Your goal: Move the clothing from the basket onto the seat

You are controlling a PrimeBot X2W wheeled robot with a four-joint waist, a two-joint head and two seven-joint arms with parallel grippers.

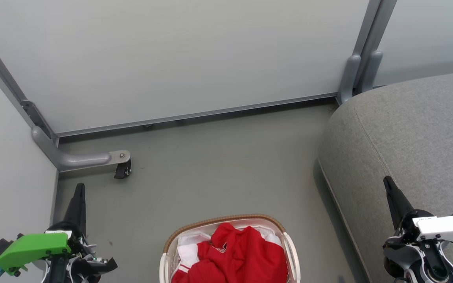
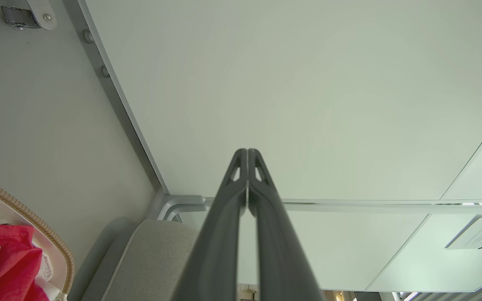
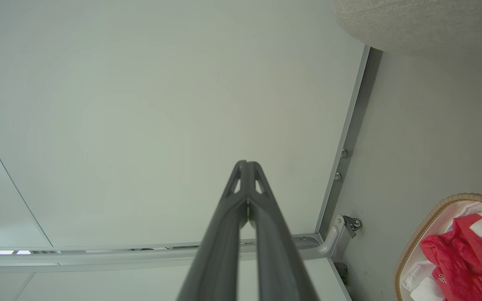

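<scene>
Pale partition wall (image 1: 195,59) w/ grey metal framing runs across the back and down the left side. Grey floor (image 1: 218,165) below it, in the middle of the head view. Big grey fabric seat (image 1: 415,133) at right, rounded corner near the wall post, stitched seam along the top edge.

Basket (image 1: 226,219) sits on the floor at bottom centre, btwn the two arms and left of the seat, apart from it. Oval, off-white plastic, brown woven rim. Clothing (image 1: 238,255) is inside the basket: red fabric bunched up, white trim at the lower left of the heap, small print on one fold. White liner (image 1: 189,239) shows around the heap at the back and left.

Left gripper (image 1: 79,192) at lower left, green cover on its wrist, over bare floor near the side wall. Fingers (image 2: 241,175) pressed together at the tips, holding nothing. Right gripper (image 1: 389,186) at lower right over the seat, white cover on its wrist. Its fingers (image 3: 241,184) also together, nothing btwn them. Neither touches basket or clothing.

Small black caster (image 1: 122,169) on a grey bracket leg near the left corner.
</scene>
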